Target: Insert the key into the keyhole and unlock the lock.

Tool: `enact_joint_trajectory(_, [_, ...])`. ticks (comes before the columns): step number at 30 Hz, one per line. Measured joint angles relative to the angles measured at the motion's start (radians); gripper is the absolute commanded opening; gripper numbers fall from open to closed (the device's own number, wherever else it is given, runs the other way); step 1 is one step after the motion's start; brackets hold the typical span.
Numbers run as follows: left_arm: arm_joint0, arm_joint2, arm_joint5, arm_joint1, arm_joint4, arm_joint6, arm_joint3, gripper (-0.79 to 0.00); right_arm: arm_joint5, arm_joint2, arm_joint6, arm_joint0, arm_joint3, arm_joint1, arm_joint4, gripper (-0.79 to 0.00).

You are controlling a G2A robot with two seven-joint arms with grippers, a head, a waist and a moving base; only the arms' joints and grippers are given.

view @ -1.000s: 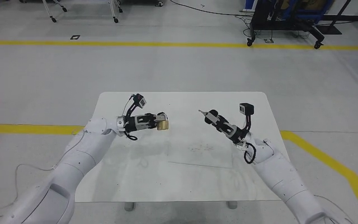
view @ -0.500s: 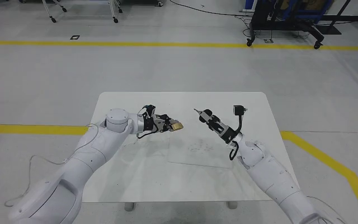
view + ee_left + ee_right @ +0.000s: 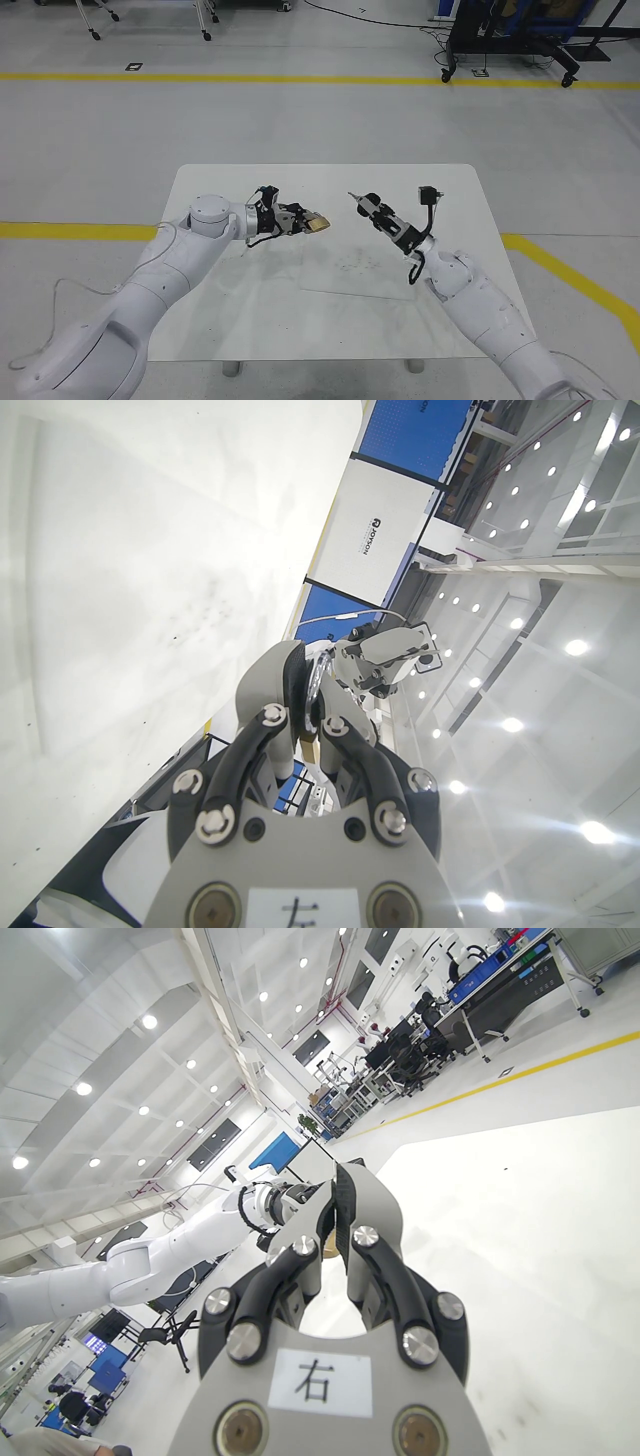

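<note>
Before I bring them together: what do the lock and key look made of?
The lock is likely brass: a golden-yellow body with a dull metallic shine. The key is probably steel or nickel-plated metal: it is thin and silvery-grey, but too small to judge its finish.

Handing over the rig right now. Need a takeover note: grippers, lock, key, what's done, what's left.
Left gripper: shut on the lock, held above the table, with the lock facing the other arm.
Right gripper: shut on the key, also above the table, tip aimed past the lock.
Done: both are in hand, with a gap between them.
Left: line up the key, insert it into the keyhole, turn to unlock.
</note>
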Motion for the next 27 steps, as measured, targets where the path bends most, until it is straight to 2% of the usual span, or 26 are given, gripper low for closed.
enact_joint_trajectory(4, [0.025,-0.018,0.017,0.004,-0.019,-0.073,0.006,-0.785,-0.008,0.014,-0.039,-0.001,-0.056,0.002,-0.175,-0.785])
enact_joint_trajectory(10, [0.010,-0.031,0.056,-0.005,-0.022,-0.144,0.000,-0.785,-0.001,0.073,-0.123,-0.033,-0.175,0.022,-0.532,-0.785])
enact_joint_trajectory(14, [0.012,-0.048,0.055,-0.012,-0.065,-0.220,0.029,-0.785,0.057,0.138,-0.211,-0.092,-0.291,0.044,-0.819,-0.785])
enact_joint_trajectory(20, [0.001,-0.060,0.063,-0.026,-0.095,-0.318,0.086,-0.785,0.089,0.232,-0.300,-0.208,-0.492,0.080,-1.192,-0.785])
enact_joint_trajectory(27, [-0.016,-0.049,0.096,-0.050,-0.080,-0.318,0.133,-0.785,0.100,0.250,-0.297,-0.237,-0.528,0.084,-1.219,-0.785])
